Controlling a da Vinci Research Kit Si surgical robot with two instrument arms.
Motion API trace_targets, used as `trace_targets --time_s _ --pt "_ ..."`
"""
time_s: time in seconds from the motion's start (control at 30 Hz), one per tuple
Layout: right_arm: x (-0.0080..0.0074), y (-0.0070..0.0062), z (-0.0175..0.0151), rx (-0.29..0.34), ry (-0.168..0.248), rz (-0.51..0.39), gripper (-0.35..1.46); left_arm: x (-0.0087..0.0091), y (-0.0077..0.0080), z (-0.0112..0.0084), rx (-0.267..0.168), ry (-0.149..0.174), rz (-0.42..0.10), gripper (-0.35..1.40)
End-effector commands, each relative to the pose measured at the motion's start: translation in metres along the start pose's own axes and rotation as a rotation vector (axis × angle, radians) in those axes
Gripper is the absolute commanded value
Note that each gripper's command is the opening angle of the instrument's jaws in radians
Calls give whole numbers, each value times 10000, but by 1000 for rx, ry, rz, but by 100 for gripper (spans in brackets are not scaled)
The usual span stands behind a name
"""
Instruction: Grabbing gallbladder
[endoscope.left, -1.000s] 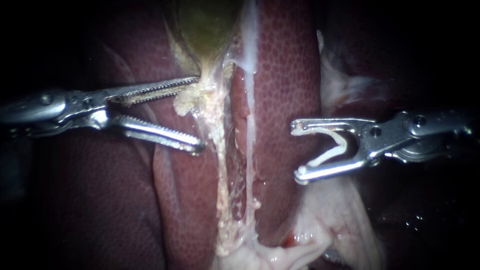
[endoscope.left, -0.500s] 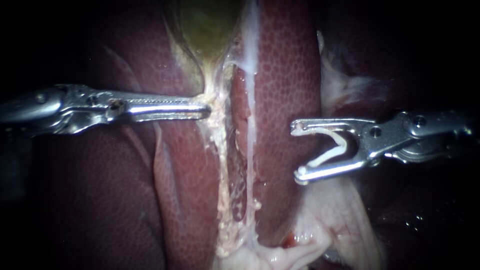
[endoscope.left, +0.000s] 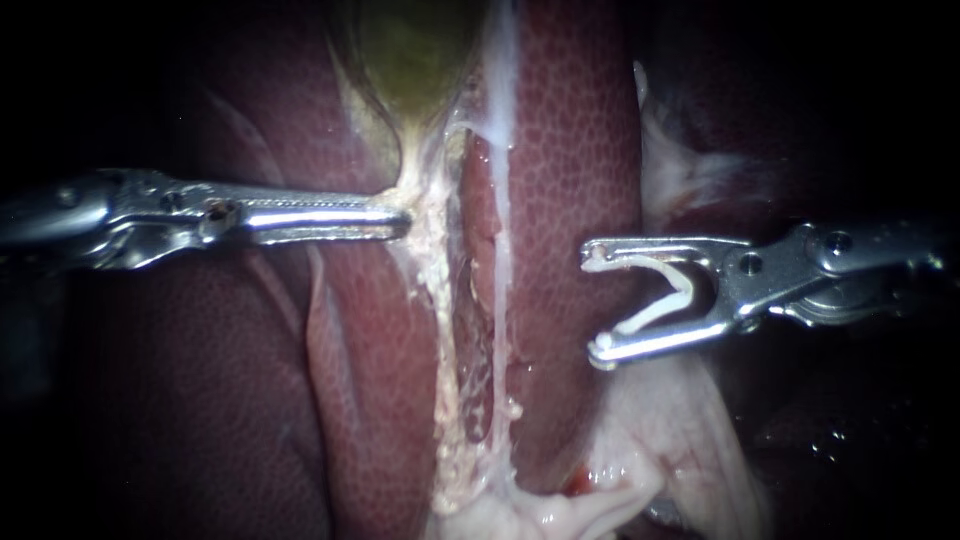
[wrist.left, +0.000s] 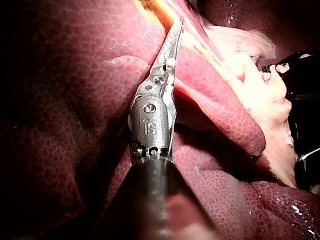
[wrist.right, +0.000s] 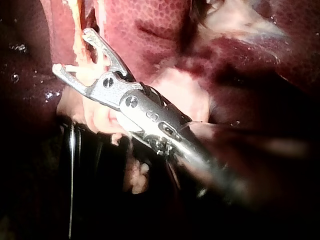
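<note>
The gallbladder (endoscope.left: 415, 50) sits at the top middle of the endoscope view, a greenish sac that narrows downward into a pale, yellowish neck. My left instrument (endoscope.left: 400, 215) comes in level from the left, and its jaws lie closed together on that neck, pinching the pale tissue right where the sac tapers off. In the left wrist view the same instrument (wrist.left: 175, 31) reaches ahead with its jaws pressed flat together, their tip buried in the yellowish tissue between two folds of liver.

From the pinched spot a crumbly, pale strand (endoscope.left: 440, 330) runs straight down the groove. Dark red, speckled liver (endoscope.left: 570, 150) lies on both sides of it.

My right instrument (endoscope.left: 596, 302) comes in from the right, well apart from the gallbladder, and hovers over the right fold of liver. Its jaws stand wide, with a white clip (endoscope.left: 688, 285) seated between them and touching both. The clip's two arms are spread and its bend sits deep in the jaws. In the right wrist view these jaws (wrist.right: 71, 50) gape toward the groove.

Just below them, a soft pinkish-white flap (endoscope.left: 680, 430) spreads down to the lower edge of the endoscope view.
</note>
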Motion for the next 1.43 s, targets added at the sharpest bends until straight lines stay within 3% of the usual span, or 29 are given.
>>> trace_targets --time_s 0.03,0.33,0.57,1.43 --pt "0 0 0 0 0 0 57 -5 1 -3 0 0 -3 -35" --pt "0 0 0 0 0 0 57 -51 3 -31 -18 -28 -30 -35" --pt "0 0 0 0 0 0 57 -74 8 -51 -34 -48 -46 -35" --pt "0 1 1 -1 0 0 57 -73 8 -57 -48 -51 -49 -35"
